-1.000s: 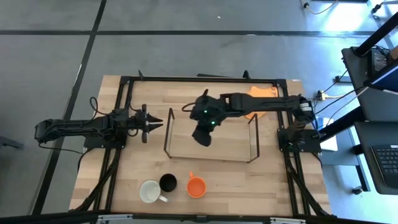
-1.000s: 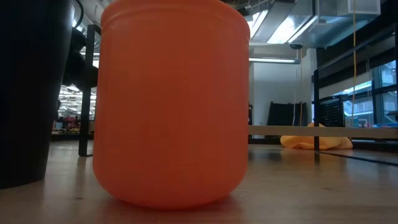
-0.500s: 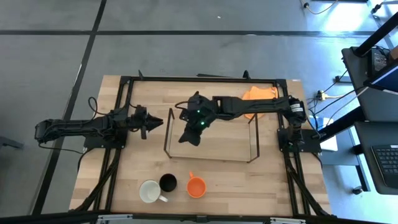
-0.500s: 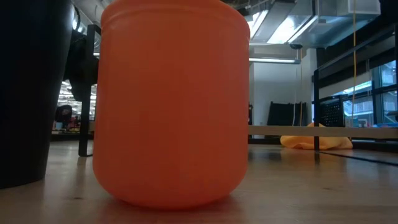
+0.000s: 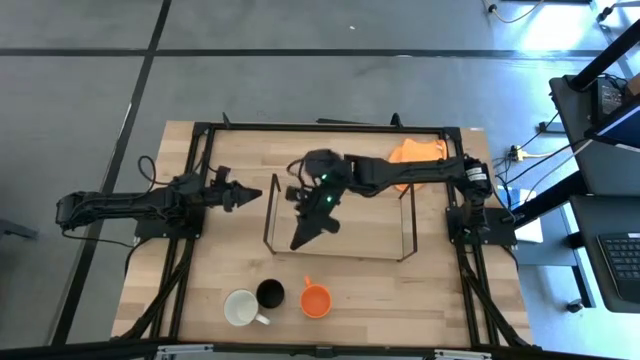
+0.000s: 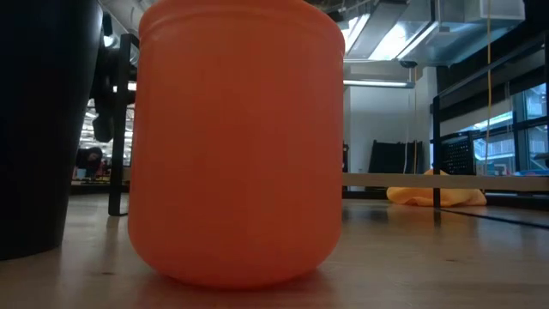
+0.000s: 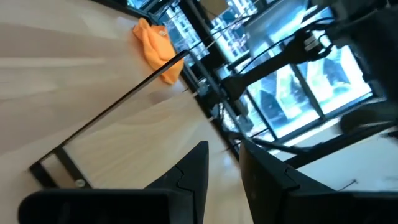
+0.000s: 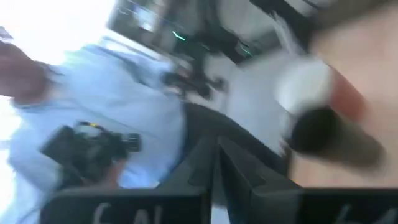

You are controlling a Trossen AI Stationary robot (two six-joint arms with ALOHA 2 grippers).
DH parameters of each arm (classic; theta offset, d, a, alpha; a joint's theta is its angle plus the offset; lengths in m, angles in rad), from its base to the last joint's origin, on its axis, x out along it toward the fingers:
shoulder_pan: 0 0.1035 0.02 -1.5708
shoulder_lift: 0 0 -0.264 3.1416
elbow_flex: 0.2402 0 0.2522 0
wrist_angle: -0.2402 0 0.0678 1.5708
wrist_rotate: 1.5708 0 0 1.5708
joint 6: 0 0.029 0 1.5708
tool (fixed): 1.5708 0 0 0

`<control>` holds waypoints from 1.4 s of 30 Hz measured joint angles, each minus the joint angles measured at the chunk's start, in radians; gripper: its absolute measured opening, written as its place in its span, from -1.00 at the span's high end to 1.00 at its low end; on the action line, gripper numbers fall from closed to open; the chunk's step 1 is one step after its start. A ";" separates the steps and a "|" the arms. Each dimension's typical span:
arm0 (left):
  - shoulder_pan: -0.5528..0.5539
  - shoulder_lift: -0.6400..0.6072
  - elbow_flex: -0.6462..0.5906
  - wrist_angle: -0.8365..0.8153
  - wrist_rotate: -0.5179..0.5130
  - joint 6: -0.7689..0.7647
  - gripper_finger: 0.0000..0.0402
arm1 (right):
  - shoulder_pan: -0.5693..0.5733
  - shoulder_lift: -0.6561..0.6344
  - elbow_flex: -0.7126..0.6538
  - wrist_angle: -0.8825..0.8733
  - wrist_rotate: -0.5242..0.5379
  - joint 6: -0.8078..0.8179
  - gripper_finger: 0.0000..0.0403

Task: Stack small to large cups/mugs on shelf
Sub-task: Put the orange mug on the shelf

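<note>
Three mugs stand on their bases near the table's near edge: white (image 5: 240,307), black (image 5: 270,293) and orange (image 5: 316,300). In the low view the orange mug (image 6: 240,146) fills the front and the black mug (image 6: 34,129) is at the left. The black wire shelf (image 5: 408,225) stands mid-table. My right gripper (image 5: 298,242) is shut and empty. It slants down toward the mugs over the shelf's near left part, and it also shows in the right wrist view (image 8: 216,163). My left gripper (image 5: 258,195) waits left of the shelf, its fingers (image 7: 193,171) a narrow gap apart.
An orange cloth (image 5: 418,152) lies at the far right behind the shelf and also shows in the low view (image 6: 433,196). The black table frame (image 5: 330,127) runs round the work area. Bare wood lies between the shelf and the mugs.
My right gripper has swung from over the shelf's middle toward the table's left and near edge, going up. It has tipped from pointing down to slanting toward the mugs. My left gripper has rolled about its own axis in place. The mugs have stayed still.
</note>
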 joint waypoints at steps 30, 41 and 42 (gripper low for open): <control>-0.002 0.000 0.000 0.092 0.001 -0.028 0.58 | -0.033 -0.073 0.531 -0.469 0.869 -0.677 0.87; -0.002 0.000 0.000 0.082 0.001 0.009 0.58 | 0.077 -0.078 0.534 -1.123 1.058 -0.456 0.87; -0.002 0.000 0.000 0.081 0.000 0.018 0.58 | 0.088 -0.078 0.534 -1.162 1.065 -0.427 0.87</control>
